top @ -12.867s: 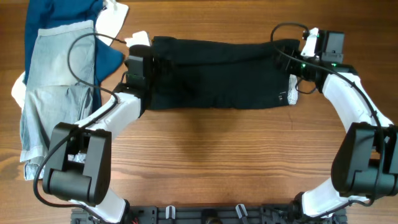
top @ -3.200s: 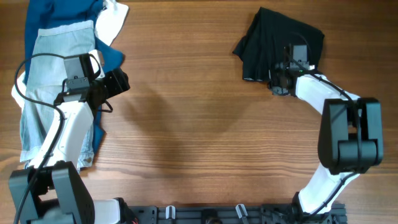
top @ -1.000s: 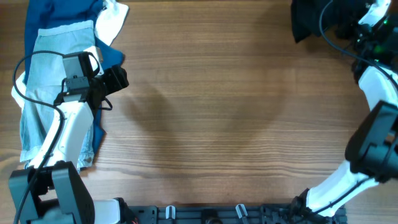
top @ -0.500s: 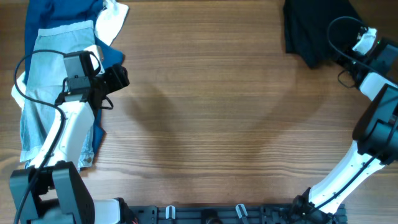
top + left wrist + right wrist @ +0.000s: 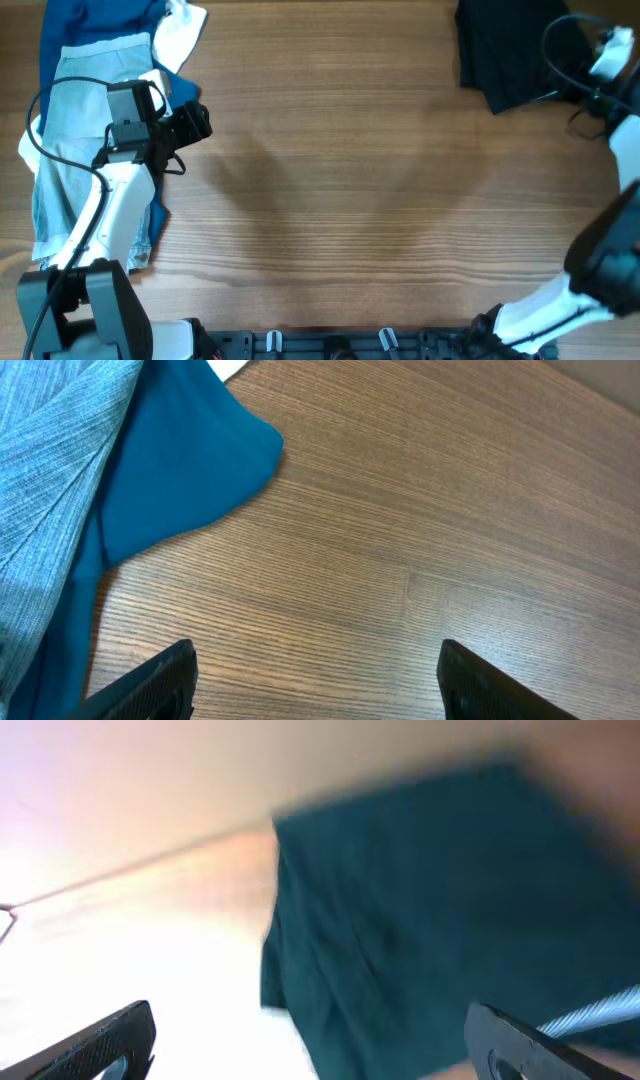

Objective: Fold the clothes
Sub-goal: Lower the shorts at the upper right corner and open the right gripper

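Observation:
The black shorts [image 5: 510, 50] lie folded in a compact bundle at the far right corner of the table. They also show, blurred and dark, in the right wrist view [image 5: 440, 910]. My right gripper [image 5: 310, 1040] is open and empty, lifted above the shorts near the right edge [image 5: 590, 75]. My left gripper [image 5: 315, 685] is open and empty over bare wood; in the overhead view it is at the left [image 5: 195, 122], beside the pile of other clothes.
A pile lies at the far left: pale blue denim shorts [image 5: 85, 110], a dark blue garment [image 5: 95, 25] [image 5: 170, 480] and a white cloth [image 5: 180, 30]. The wooden table [image 5: 340, 200] spans the middle.
My right arm let go of the black shorts and pulled back to the right and upward. The shorts stay at the far right corner. The left arm hardly moved.

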Motion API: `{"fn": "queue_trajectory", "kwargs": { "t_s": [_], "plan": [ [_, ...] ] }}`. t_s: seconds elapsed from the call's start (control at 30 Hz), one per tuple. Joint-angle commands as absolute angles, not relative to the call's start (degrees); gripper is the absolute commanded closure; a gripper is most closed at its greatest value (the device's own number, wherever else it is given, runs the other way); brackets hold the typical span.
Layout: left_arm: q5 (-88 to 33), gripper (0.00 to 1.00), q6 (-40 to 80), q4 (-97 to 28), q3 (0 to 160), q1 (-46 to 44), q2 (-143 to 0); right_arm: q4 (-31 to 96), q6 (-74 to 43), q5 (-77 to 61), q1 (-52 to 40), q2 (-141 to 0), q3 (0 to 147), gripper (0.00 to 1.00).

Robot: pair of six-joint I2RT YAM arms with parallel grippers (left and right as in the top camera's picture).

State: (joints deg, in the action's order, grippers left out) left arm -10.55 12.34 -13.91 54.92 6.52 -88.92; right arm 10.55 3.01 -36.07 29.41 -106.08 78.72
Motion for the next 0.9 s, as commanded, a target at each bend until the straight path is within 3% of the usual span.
{"fn": "queue_trajectory", "kwargs": {
  "t_s": [0.0, 0.2, 0.43, 0.5, 0.67, 0.87],
  "plan": [
    [-10.85, 0.23, 12.58, -13.61, 54.98, 6.37, -89.01, 6.72, 10.57, -24.34, 27.18, -104.66, 79.66, 0.0],
    [-10.87, 0.23, 12.58, -13.3, 54.98, 6.37, -89.01, -16.47, 19.05, -18.63, 22.31, -117.54, 79.66, 0.01],
    [-10.87, 0.08, 12.62, -13.32, 54.98, 6.37, -89.01, -47.27, 4.34, -12.43, 20.84, -138.63, 79.68, 0.0],
    [-10.85, 0.0, 12.62, -13.32, 54.98, 6.37, -89.01, -50.46, 3.44, -12.43, 20.84, -143.41, 79.68, 0.0],
    [-10.85, 0.0, 12.62, -13.3, 54.98, 6.37, -89.01, -50.3, 3.42, -12.03, 20.91, -146.54, 79.66, 0.0],
    [-10.87, 0.0, 12.62, -13.32, 54.98, 6.37, -89.01, -50.96, -2.46, -14.28, 20.91, -136.44, 79.66, 0.0]
  ]
}}
